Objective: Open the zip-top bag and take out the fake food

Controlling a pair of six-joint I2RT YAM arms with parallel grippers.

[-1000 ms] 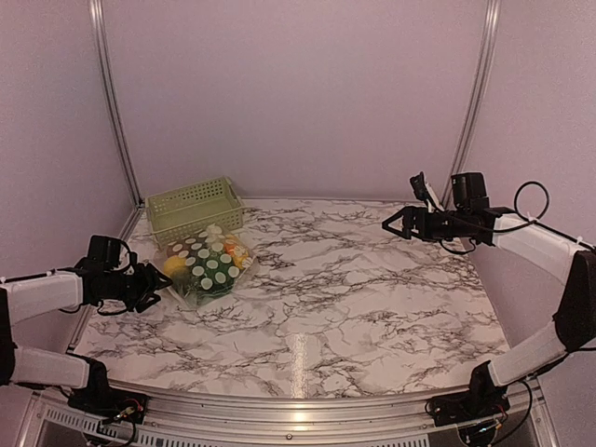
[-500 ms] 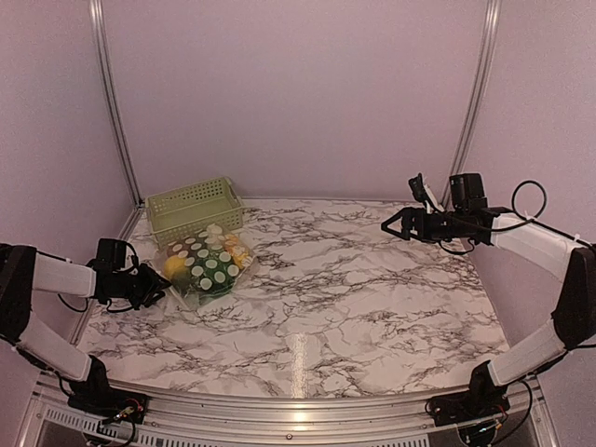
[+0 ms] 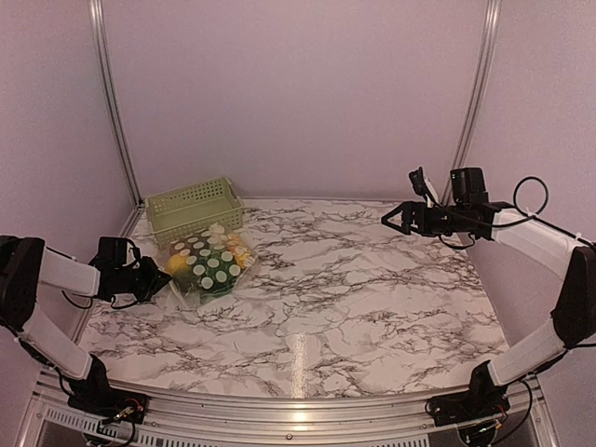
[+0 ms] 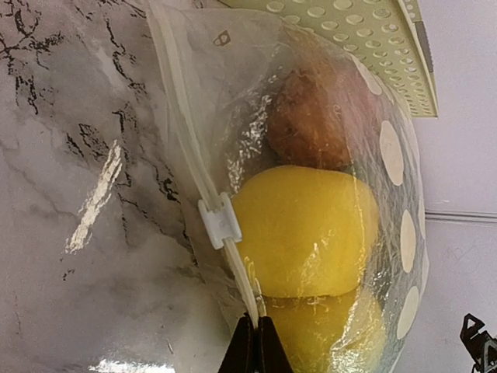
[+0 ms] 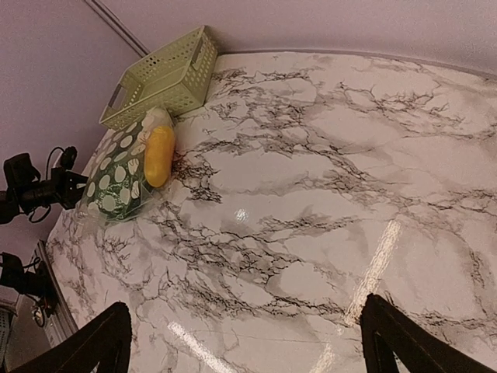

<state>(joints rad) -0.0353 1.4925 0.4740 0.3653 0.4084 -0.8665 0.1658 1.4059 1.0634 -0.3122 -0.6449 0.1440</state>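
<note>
**Q:** The zip-top bag point(image 3: 207, 265) — position and condition?

**A:** It lies on the desk point(image 3: 354, 298), just beside the basket point(image 3: 194, 210) on its near side. The fake food point(image 4: 307, 229) is all inside, and yellow and brown pieces show through the film. I cannot tell how far the zip is run.

**Q:** Handling?

**A:** Judged light, floppy and slick. The film will likely crumple and slide unless it is anchored. The stiffer zip strip is the best hold, and the white slider point(image 4: 220, 221) is the part to pull.

**Q:** Pincers?

**A:** The left pincer point(image 4: 254, 348) is pinched together on the zip strip, partway along it. The right pincer point(image 5: 248, 342) is spread wide and holds nothing — it is well apart from the basket, above the desk.
</note>
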